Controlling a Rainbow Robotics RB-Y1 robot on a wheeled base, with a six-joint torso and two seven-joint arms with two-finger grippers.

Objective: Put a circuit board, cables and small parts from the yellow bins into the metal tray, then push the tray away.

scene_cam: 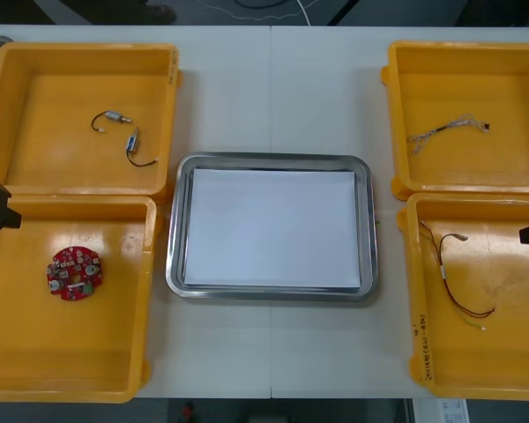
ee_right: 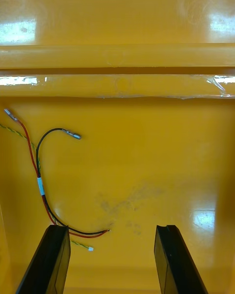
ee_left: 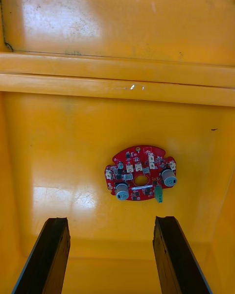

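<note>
1. Circuit board [scene_cam: 73,273], round and red, lies flat on the floor of the near left yellow bin [scene_cam: 35,344], well clear of its walls.
2. The left gripper [ee_left: 111,220] hangs above that bin with its jaws spread and nothing between them. In its wrist view the board is higher in the picture than the fingertips, roughly in line with the gap.
3. The right gripper [ee_right: 112,228] hangs over the near right yellow bin [scene_cam: 511,352], jaws likewise parted and empty. A red and black cable [ee_right: 39,176] lies beside one finger.
4. The metal tray [scene_cam: 173,238] sits between the bins, white inside, with nothing in it, so the task looks to be at its start.
5. The step in hand is probably the first pick, and the board is the likely target.
   - Bring the gripper right and back toward the near side until the board's middle sits under the gap, then lower it straight down.
   - The board is thin and flat, so the fingertips should nearly reach the bin floor to catch its rim.
   - Close across the bare rim and keep off the raised grey parts on its face, which could tip it.
   - Lift well clear of the bin wall before crossing to the tray.
6. Small metal parts [scene_cam: 123,132] in the far left bin and a pale twisted cable [scene_cam: 445,132] in the far right bin are yet to be picked.
</note>
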